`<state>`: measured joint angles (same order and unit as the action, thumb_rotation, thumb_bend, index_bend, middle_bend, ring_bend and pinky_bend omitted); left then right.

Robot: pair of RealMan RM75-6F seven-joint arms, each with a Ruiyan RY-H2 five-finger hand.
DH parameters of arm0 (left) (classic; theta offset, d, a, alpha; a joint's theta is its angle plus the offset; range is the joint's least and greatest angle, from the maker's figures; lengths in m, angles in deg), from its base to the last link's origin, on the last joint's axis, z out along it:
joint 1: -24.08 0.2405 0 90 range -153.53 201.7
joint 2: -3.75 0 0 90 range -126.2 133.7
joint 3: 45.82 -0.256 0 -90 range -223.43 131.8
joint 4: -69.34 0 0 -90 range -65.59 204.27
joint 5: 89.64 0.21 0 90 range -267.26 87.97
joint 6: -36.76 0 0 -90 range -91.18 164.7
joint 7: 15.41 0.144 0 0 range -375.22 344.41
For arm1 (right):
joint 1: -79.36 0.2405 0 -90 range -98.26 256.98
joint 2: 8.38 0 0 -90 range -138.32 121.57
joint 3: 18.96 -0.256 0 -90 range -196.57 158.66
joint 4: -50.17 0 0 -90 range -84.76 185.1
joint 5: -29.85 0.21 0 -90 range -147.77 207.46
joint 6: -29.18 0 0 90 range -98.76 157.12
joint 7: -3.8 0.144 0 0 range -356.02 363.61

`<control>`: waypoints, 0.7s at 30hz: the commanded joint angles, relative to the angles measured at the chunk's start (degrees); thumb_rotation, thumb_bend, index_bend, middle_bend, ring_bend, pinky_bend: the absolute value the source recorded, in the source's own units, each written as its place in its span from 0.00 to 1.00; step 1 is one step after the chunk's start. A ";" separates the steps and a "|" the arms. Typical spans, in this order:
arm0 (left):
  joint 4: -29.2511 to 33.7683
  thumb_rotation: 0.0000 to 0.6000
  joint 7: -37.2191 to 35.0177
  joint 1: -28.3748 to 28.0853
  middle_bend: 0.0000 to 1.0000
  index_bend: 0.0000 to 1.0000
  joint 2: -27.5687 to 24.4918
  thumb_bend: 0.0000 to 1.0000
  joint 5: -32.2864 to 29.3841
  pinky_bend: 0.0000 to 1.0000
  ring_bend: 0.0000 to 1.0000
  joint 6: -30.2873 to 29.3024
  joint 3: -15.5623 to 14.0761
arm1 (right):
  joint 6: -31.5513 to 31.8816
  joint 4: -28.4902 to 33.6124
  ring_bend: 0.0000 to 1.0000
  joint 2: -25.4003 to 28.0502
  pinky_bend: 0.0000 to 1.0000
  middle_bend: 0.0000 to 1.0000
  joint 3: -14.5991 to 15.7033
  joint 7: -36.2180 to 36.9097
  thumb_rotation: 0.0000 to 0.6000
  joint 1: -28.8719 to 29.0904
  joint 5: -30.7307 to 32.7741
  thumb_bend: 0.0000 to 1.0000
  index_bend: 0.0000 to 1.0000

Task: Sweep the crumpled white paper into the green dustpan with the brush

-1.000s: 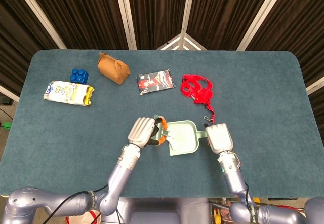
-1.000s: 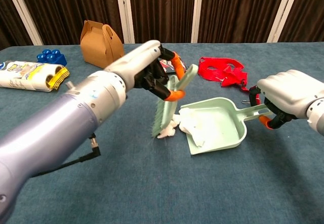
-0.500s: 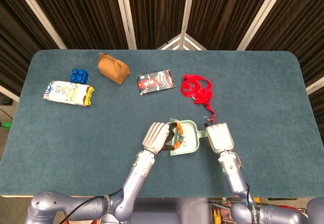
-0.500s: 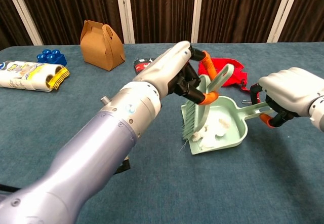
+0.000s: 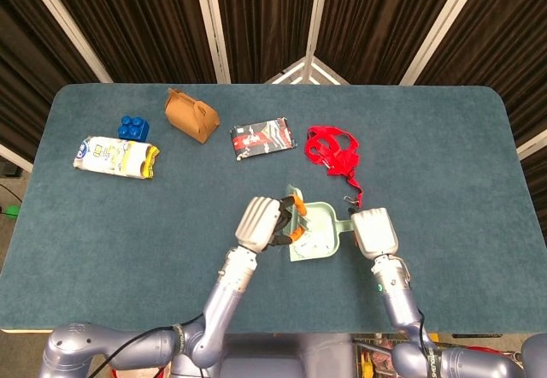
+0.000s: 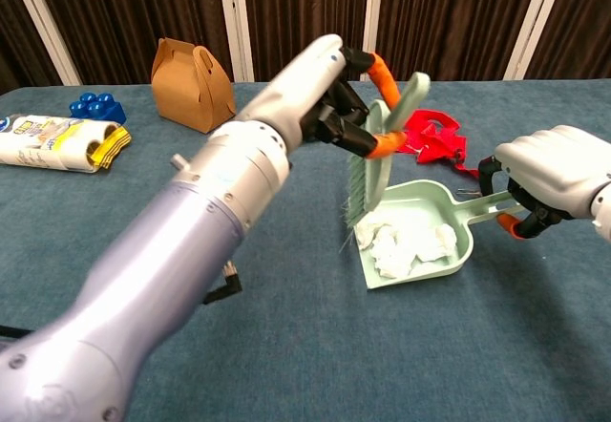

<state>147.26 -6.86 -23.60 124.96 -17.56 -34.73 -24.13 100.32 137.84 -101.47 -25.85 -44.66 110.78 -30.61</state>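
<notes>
curtained lab, blue felt table (image 5: 102, 224)

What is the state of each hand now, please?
Left hand: closed, holding the brush above the green dustpan.
Right hand: closed, holding the dustpan's handle.

On the table sit one green dustpan (image 5: 320, 239), one brown paper box (image 5: 191, 115), one blue block (image 5: 132, 126), one red strap (image 5: 335, 151), two packets.
</notes>
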 commanded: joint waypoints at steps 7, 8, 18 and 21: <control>4.51 1.00 -0.95 3.09 1.00 0.77 -9.29 0.57 2.79 1.00 1.00 -0.76 -0.07 | 0.85 0.44 0.80 -0.13 0.80 0.84 0.57 -1.28 1.00 -0.31 -0.07 0.50 0.71; 4.80 1.00 -1.10 3.39 1.00 0.77 -10.43 0.57 2.87 1.00 1.00 -0.66 -0.01 | 1.04 0.28 0.80 -0.08 0.80 0.84 0.68 -1.23 1.00 -0.51 -0.02 0.50 0.71; 8.22 1.00 -2.01 6.39 1.00 0.78 -21.36 0.57 5.11 1.00 1.00 -1.20 -0.43 | 2.22 1.31 0.80 0.04 0.80 0.84 1.37 -4.13 1.00 -1.05 0.56 0.50 0.00; 9.00 1.00 -2.63 7.04 1.00 0.78 -23.27 0.57 4.56 1.00 1.00 -1.34 -0.11 | 2.71 2.51 0.79 0.27 0.80 0.84 1.33 -6.27 1.00 -1.05 1.57 0.50 0.00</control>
<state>155.72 -9.08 -17.06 102.46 -12.82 -35.90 -24.37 102.71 139.65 -101.36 -24.53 -49.93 109.76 -29.66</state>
